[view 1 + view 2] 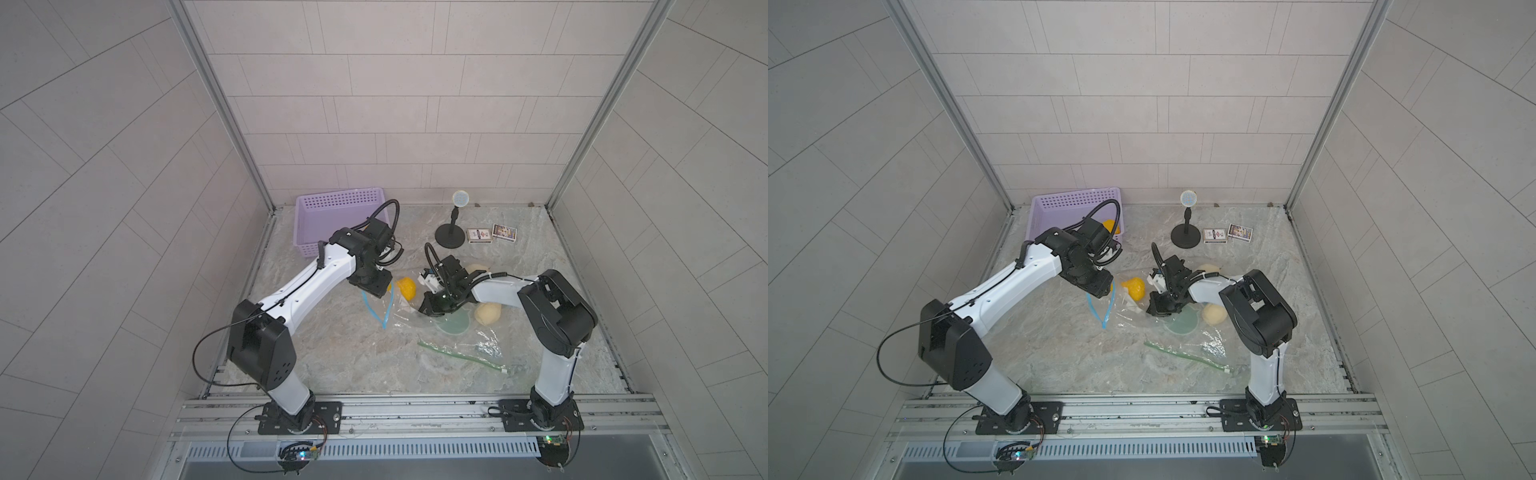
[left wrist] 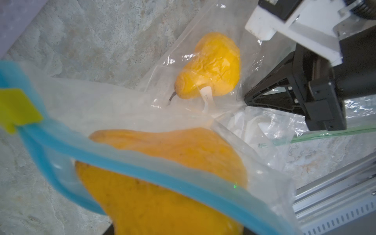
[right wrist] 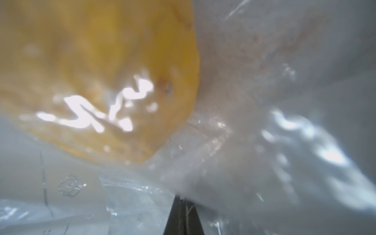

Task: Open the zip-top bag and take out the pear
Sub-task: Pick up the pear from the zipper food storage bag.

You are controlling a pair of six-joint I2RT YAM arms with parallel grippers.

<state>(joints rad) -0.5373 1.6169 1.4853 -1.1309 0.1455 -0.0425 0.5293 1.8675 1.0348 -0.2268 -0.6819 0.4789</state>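
Left gripper [image 1: 374,289]: you have it low over the bag's mouth; its jaws are hidden, so whether they stand apart or together cannot be told.
Right gripper [image 2: 247,99]: jaws together, tips against the bag film just beside the pear.
Pear [image 2: 211,67]: yellow, lying inside the zip-top bag [image 2: 122,105], between your two grippers.
Blue zip strip [image 2: 142,162]: gapes in a loop, with a yellow slider [image 2: 16,109] on it.

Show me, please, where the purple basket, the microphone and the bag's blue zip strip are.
purple basket [image 1: 332,202]: in a top view, on its perforated back wall.
microphone [image 1: 460,198]: in a top view, on its round head.
blue zip strip [image 2: 162,176]: in the left wrist view, mid-strip.
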